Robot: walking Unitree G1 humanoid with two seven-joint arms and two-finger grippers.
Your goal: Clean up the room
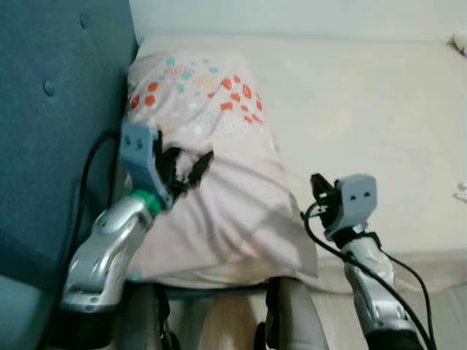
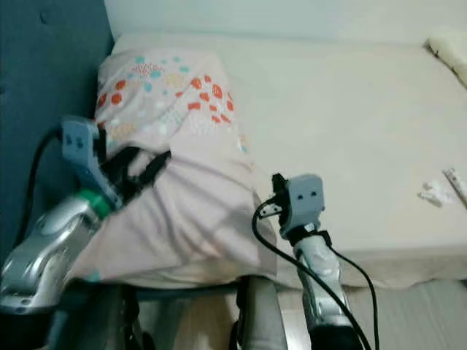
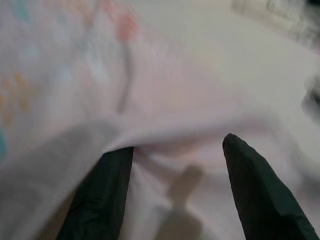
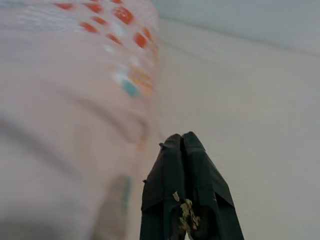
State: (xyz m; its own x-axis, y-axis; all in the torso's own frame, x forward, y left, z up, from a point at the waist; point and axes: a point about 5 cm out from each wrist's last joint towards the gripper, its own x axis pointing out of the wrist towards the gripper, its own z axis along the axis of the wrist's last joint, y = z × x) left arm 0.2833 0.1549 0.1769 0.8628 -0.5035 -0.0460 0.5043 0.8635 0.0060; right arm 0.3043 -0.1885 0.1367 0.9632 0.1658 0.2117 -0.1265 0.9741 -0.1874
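Note:
A pale pink pillow (image 1: 211,175) with red, teal and orange dots lies at the left end of the cream bed (image 1: 357,109), against the teal headboard. My left gripper (image 1: 187,170) is open over the pillow's middle. In the left wrist view its two black fingers (image 3: 100,195) stand spread, with their tips on the rumpled pillow fabric (image 3: 165,100). My right gripper (image 1: 322,195) is shut and holds nothing. It hovers just off the pillow's near right corner. In the right wrist view the closed gripper (image 4: 182,138) points along the pillow's edge (image 4: 75,100) and the sheet.
The padded teal headboard (image 1: 51,109) rises on the left. Small white scraps (image 2: 438,192) lie on the bed's right side, and a cream bundle (image 2: 450,48) sits at the far right corner. The bed's front edge is just in front of my legs.

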